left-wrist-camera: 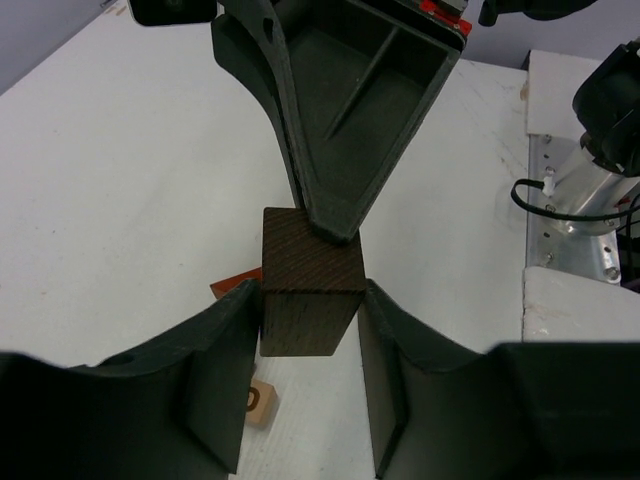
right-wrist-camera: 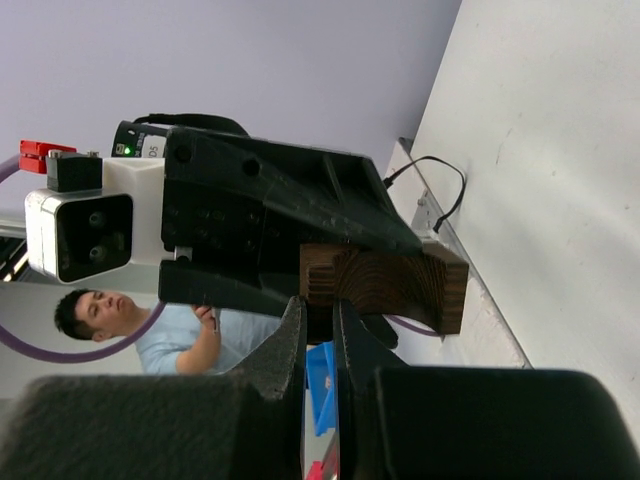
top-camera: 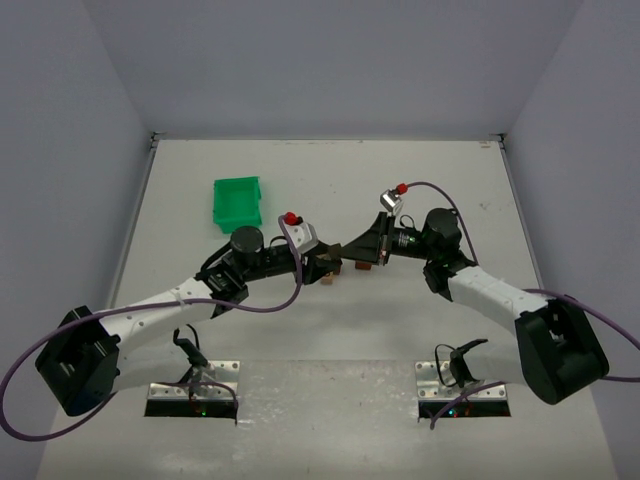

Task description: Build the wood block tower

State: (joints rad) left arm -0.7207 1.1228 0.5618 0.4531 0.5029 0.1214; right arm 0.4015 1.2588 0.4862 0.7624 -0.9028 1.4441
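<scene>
Wood block [left-wrist-camera: 310,290]: dk brown, strong grain, arch-shaped, curved cut-out in one side.

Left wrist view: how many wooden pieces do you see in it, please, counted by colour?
dark brown block: 1
reddish-brown piece: 1, mostly hidden behind a finger
tan cube: 1
Total: 3

The dark block [left-wrist-camera: 310,290], a deep brown arch with clear grain, stands upright at the middle of the left wrist view. A reddish-brown piece [left-wrist-camera: 234,287] lies flat just to its left, mostly hidden. A small tan cube [left-wrist-camera: 258,402] with a printed mark sits below them, near the bottom centre.
</scene>
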